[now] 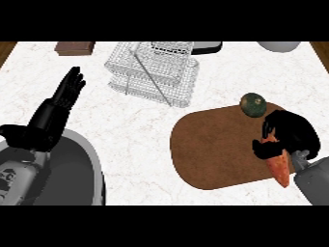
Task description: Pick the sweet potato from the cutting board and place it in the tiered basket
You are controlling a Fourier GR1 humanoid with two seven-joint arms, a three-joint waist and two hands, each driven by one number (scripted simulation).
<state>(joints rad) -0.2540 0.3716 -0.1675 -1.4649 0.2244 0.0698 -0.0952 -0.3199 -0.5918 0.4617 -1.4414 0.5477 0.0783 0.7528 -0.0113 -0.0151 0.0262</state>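
Observation:
An orange sweet potato [279, 168] lies at the right edge of the brown cutting board [213, 149]. My right hand [289, 134] is curled over its upper end and hides that part; the lower tip sticks out below the hand. The white wire tiered basket [155, 72] stands at the back centre of the counter, well away from that hand. My left hand [56, 112] rests open at the left, fingers pointing up, holding nothing.
A dark green round vegetable [253, 104] sits at the board's far right corner, just above my right hand. A brown block [75, 47], a dark object [208, 47] and a white bowl [279, 46] line the counter's back edge.

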